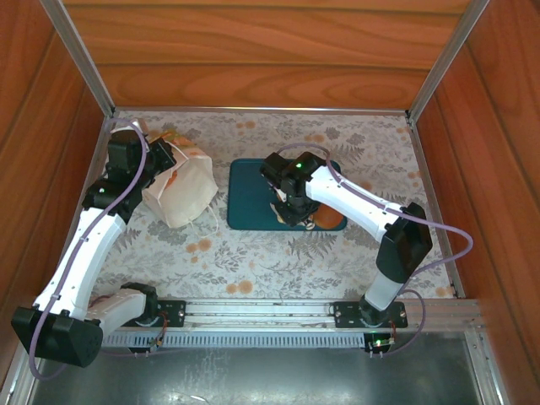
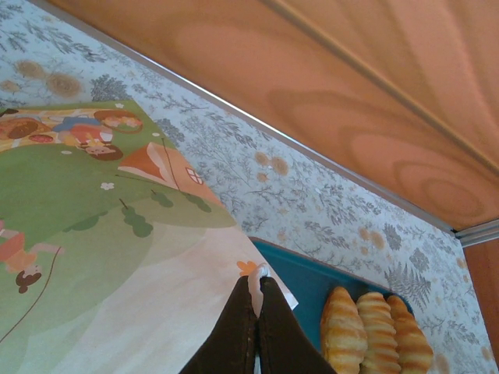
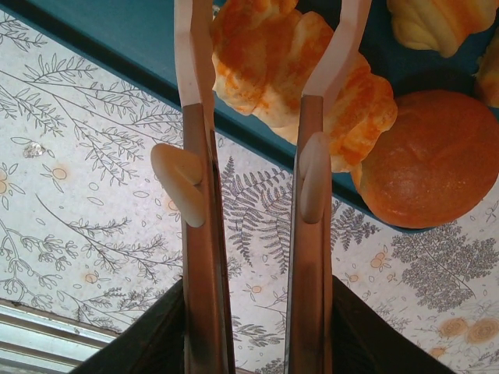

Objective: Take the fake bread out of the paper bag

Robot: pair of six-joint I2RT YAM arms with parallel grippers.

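Even, warm daylight fills all views; shadows stay soft. The right wrist view blurs its own fingers toward 6 o'clock. No glare; slight wide-angle bend at edges.

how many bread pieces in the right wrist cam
4: a ridged croissant behind the end effector fingers, a round bun right of it, a pale piece at top right, another at the right edge. Others may be hidden.

walls: wood-grain panels at 9, 12, 3 o'clock | corners: aluminium posts | floor: floral-print cloth | 6 o'clock: metal rail | light: even, soft
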